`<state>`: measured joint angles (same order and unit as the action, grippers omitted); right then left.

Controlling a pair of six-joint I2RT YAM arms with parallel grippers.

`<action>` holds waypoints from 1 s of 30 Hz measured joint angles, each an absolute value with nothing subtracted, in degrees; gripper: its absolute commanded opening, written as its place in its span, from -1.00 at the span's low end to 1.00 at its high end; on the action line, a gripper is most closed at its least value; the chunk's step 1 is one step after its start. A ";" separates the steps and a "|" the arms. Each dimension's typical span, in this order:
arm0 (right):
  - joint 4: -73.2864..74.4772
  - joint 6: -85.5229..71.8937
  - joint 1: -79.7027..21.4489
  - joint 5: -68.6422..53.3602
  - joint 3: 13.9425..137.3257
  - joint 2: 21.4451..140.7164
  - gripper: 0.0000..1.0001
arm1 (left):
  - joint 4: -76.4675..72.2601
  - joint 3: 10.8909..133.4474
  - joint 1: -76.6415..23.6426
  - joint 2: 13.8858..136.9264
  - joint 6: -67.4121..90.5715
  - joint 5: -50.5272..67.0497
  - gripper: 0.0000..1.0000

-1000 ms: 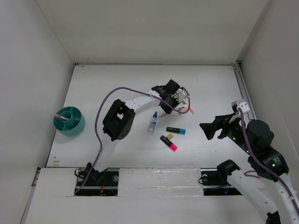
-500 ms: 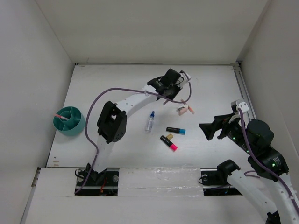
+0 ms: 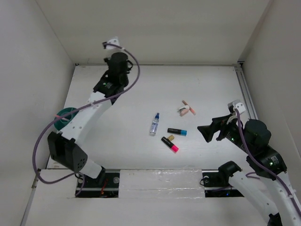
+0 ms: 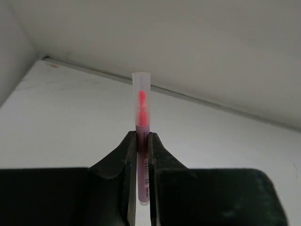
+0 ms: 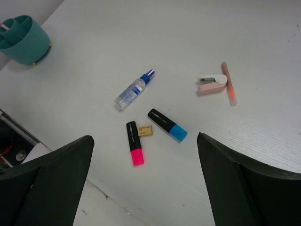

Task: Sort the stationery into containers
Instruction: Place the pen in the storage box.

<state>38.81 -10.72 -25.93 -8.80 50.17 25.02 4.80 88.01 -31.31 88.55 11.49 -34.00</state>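
Two states: left pincer (image 4: 142,137) clamps pink pen (image 4: 141,110) (clear-capped); right pincer (image 5: 144,137) gapes empty.

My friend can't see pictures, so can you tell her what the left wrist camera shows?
A black gripper is shut tight on a clear-capped pink pen, whose capped end pokes out in front. Behind it are a white table and a white wall.
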 measured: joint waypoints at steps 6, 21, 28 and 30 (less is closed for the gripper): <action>36.88 -10.74 -25.93 -11.18 49.67 26.17 0.94 | 4.93 79.24 -19.92 76.71 20.45 -47.86 -1.00; 30.61 -10.74 -25.93 -18.46 46.65 32.75 0.94 | 13.17 64.75 -4.27 69.08 27.81 -55.96 -1.00; 28.47 -10.74 -25.93 -20.12 46.65 34.11 0.94 | 10.59 59.18 -4.08 67.29 21.26 -59.31 -1.00; 28.27 -10.74 -25.93 -20.51 46.65 34.85 0.94 | 8.58 58.00 -3.40 66.85 18.92 -59.09 -1.00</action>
<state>28.27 -10.74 -25.93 -20.51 46.65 34.85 8.58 58.00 -3.40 66.85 18.92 -59.09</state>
